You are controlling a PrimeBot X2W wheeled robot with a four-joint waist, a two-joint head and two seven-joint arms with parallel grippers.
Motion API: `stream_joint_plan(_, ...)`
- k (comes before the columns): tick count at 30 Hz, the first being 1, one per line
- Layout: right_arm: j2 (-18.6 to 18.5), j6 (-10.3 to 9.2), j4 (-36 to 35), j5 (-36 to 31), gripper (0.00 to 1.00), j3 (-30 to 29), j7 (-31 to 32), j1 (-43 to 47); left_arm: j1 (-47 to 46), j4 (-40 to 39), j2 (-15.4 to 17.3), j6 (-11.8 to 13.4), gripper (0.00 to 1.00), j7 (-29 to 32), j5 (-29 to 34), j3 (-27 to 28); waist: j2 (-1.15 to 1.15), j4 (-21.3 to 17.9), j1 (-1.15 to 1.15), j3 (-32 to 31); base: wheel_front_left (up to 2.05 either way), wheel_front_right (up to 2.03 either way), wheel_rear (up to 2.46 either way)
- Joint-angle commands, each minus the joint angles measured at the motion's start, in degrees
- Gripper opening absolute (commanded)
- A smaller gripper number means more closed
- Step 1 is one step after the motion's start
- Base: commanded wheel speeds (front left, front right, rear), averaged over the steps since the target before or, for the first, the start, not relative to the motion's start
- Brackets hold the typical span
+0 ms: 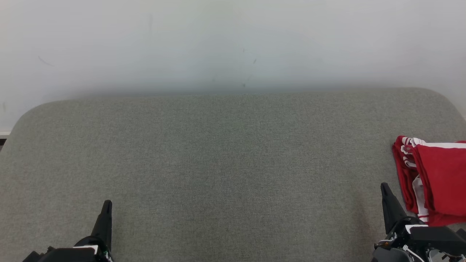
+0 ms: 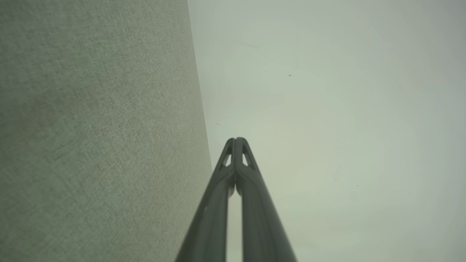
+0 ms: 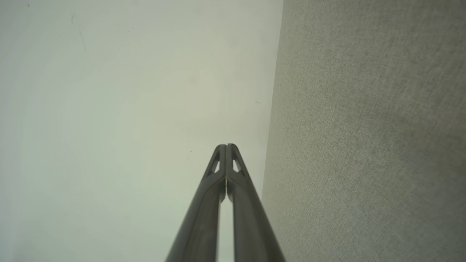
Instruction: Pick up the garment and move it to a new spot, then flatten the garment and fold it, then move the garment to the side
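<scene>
One garment (image 1: 442,178) lies on the grey pad (image 1: 233,163), at its right edge. It is red with white stripes, folded into a stack, and the frame's border cuts it off. Its only markings are the stripes.

Two grippers show at the bottom of the head view. The left gripper (image 1: 106,203) sits at the lower left, well apart from the garment. The right gripper (image 1: 384,187) sits just beside the garment's left side; I cannot tell if they touch.

Each wrist view shows two dark fingers, left (image 2: 218,189) and right (image 3: 207,196), with tips pressed together and nothing between them. Both grippers are clenched and empty.

One pale wall (image 1: 233,43), carrying a few dark specks, stands behind the pad.
</scene>
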Motion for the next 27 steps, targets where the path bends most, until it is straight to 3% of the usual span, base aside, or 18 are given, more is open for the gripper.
stream_joint_plan(1,0.1,0.04,-0.1,0.1,0.0,0.0,0.1,-0.5,-0.6,0.0,0.3,-0.2,0.0,0.0,-0.3,0.2,0.0,0.0,0.0,0.0,0.0,0.0,0.0)
stream_joint_plan(27,0.1,0.04,-0.1,0.1,0.0,0.0,0.1,-0.5,-0.6,0.0,0.3,-0.2,0.0,0.0,-0.3,0.2,0.0,0.0,0.0,0.0,0.0,0.0,0.0)
